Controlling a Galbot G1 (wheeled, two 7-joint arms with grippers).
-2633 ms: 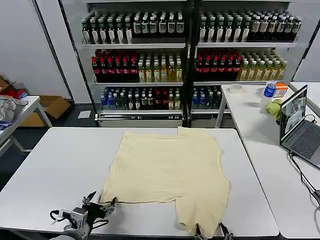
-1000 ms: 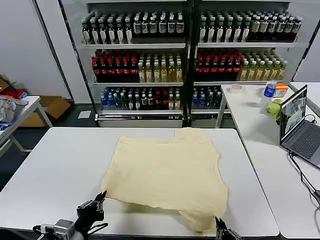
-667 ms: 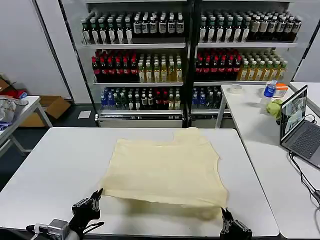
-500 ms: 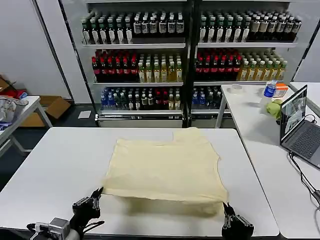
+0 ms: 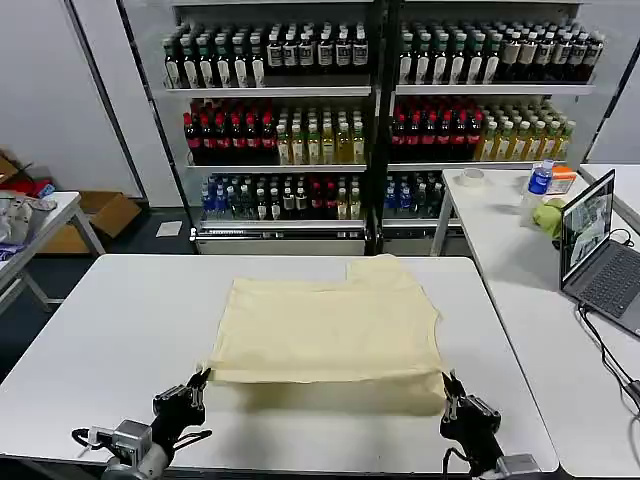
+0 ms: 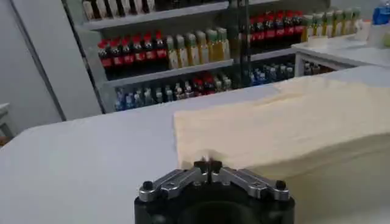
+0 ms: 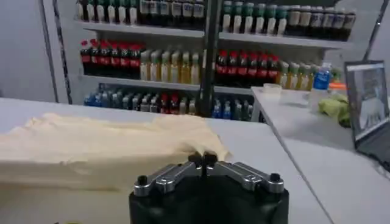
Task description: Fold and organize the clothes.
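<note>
One cream shirt (image 5: 330, 335), near hem now lifted off the table, is held at both lower corners. Left gripper (image 5: 197, 380) and right gripper (image 5: 448, 384) are each pinched tight on fabric; first fold is judged half done.

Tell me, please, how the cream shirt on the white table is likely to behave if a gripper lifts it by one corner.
The shirt would probably droop limply; its near edge is held up, stretched between the grippers. It looks thin, so likely light. Lifting one corner might let that edge sag.
</note>
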